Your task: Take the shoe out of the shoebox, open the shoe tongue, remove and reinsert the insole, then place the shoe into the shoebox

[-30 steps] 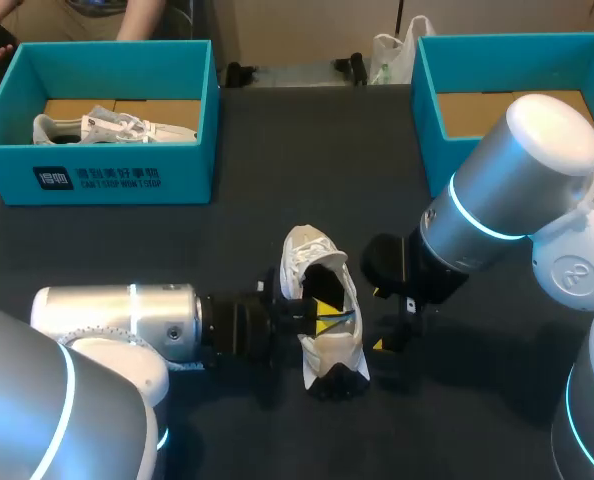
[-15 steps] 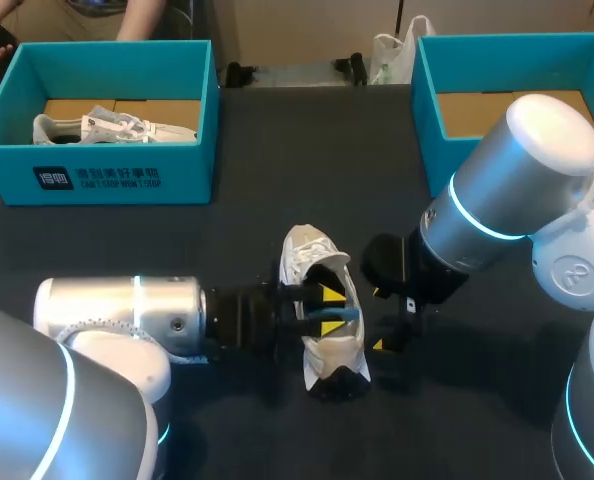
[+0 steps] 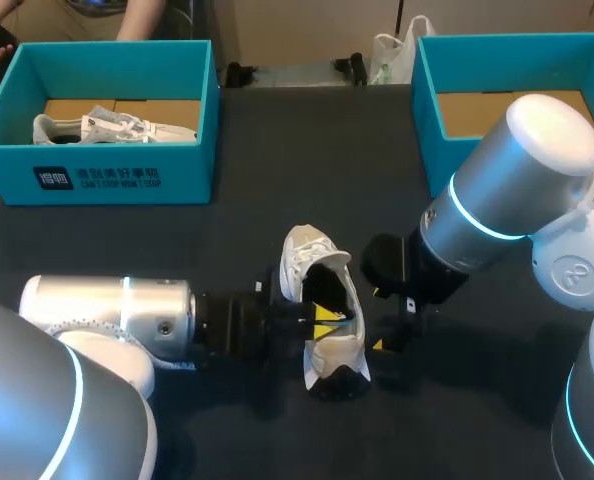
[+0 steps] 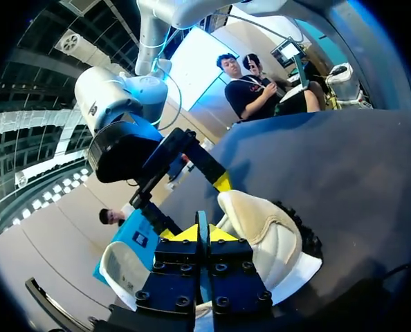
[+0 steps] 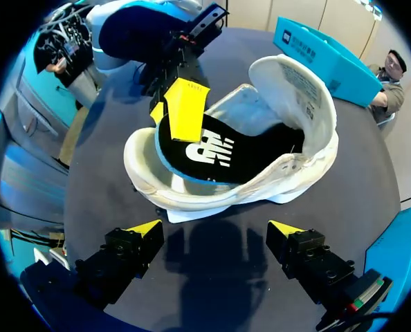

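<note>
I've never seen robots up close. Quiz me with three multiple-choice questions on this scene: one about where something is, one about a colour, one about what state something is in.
1. Where does the shoe lie?
A. On the floor.
B. On the dark table, between the left hand and the right hand.
C. Lifted in the air.

2. What colour is the top of the insole?
A. Red.
B. White.
C. Black.

3. How are the right hand's fingers?
A. Apart, with nothing between them.
B. Shut on the shoe.
C. Shut on the insole.

Answers:
1 B: it rests on the tabletop with a hand on either side.
2 C: the right wrist view shows it black with a blue edge.
3 A: its yellow tips stand wide apart, clear of the shoe.
</note>
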Motion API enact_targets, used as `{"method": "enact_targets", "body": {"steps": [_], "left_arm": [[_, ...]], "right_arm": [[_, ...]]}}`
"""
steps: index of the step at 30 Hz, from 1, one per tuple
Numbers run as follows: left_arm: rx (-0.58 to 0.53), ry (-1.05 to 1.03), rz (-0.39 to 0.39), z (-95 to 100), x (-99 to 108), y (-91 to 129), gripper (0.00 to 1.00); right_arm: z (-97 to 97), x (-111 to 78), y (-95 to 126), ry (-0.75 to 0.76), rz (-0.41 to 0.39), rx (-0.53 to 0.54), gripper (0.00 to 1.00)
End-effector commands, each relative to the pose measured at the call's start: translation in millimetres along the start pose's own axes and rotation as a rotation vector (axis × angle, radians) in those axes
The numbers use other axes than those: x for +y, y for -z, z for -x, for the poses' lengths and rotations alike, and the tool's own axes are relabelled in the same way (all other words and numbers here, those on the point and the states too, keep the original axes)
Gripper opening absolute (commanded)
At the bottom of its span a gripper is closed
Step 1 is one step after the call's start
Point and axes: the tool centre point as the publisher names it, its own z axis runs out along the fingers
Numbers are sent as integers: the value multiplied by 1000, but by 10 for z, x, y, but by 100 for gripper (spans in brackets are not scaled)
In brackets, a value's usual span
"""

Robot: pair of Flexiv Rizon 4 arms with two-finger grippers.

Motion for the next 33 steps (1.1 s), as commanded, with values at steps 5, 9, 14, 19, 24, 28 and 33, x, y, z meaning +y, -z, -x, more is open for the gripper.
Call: {"method": "enact_targets", "body": {"steps": [5, 9, 14, 19, 24, 28, 33], "left_arm": [[-2, 20, 73, 11, 254, -185, 0], [7, 43, 64, 7, 256, -145, 0], [11, 36, 54, 40, 168, -29, 36], [32, 31, 48, 45, 62, 58, 53], [55, 3, 50, 64, -27, 109, 52], [66, -13, 62, 94, -39, 129, 53], [103, -27, 83, 124, -34, 184, 57]], "right_arm": [[-10, 7, -12, 0, -2, -3, 100], [-10, 7, -12, 0, -2, -3, 100], [-10, 7, -12, 0, -2, -3, 100], [-10, 7, -12, 0, -2, -3, 100], [-10, 7, -12, 0, -2, -3, 100], [5, 5, 61, 1, -3, -10, 100], [40, -112, 295, -4, -2, -39, 100]]}}
